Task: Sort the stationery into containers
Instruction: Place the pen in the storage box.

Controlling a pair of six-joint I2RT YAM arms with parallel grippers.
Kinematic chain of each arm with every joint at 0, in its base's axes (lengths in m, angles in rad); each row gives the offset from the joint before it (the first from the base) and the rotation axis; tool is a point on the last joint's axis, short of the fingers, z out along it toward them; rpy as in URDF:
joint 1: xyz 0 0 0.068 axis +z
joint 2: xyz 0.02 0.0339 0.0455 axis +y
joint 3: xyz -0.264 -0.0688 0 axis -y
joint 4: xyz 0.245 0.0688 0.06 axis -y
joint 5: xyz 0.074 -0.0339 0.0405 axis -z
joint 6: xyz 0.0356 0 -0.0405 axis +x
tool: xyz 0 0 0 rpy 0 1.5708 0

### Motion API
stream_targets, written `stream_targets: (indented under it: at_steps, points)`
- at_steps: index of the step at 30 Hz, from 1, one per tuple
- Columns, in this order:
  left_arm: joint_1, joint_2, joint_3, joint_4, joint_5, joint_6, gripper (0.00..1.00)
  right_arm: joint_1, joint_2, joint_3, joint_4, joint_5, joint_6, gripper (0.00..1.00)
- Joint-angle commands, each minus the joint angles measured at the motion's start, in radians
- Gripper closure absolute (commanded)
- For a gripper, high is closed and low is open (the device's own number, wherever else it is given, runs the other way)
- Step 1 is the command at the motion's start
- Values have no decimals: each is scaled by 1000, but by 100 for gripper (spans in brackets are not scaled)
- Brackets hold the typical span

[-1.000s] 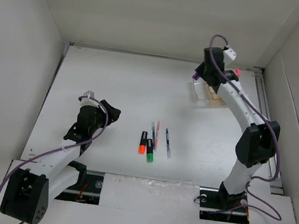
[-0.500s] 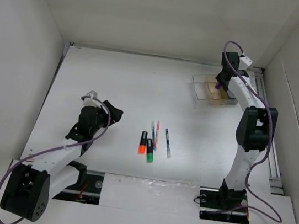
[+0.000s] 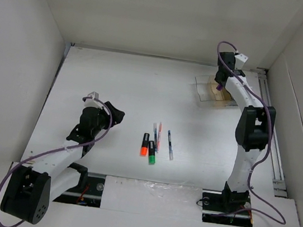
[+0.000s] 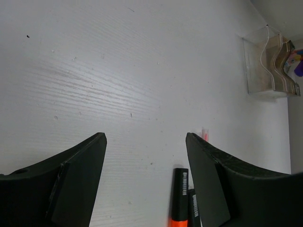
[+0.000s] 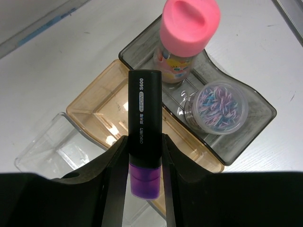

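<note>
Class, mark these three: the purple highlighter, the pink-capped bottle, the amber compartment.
purple highlighter [image 5: 144, 106]: right wrist view, on its black barrel.
pink-capped bottle [image 5: 189, 21]: right wrist view, on its pink cap.
amber compartment [image 5: 102, 106]: right wrist view, on its bare floor.

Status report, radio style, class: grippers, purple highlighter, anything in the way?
Right gripper shut on purple highlighter, hanging over organiser. Left gripper open, empty, above table. Pink-capped bottle, jar in dark compartment; amber compartment bare.

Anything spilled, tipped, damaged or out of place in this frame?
Nothing stands out. The pink-capped bottle and round jar sit in the dark grey compartment. The right gripper holds the purple highlighter over the organiser. The orange highlighter, green highlighter and pens lie together on the table.
</note>
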Motion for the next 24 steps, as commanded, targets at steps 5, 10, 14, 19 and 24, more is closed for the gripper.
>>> stream_targets:
  at_steps: [5, 10, 14, 19, 24]
  points:
    - [-3, -37, 50, -23, -12, 22, 35, 17, -2, 7, 26, 55, -72, 86]
    - [-3, -37, 60, -23, -12, 22, 35, 26, 8, -4, 36, 75, -81, 82]
    - [-3, -37, 60, -35, -12, 22, 35, 35, -4, -25, 36, 75, -81, 77]
    - [-3, -37, 51, -25, -12, 22, 35, 35, -14, -24, 9, 85, -81, 75]
    - [-3, -37, 51, -34, -12, 22, 35, 35, -23, -33, -7, 106, -63, 55]
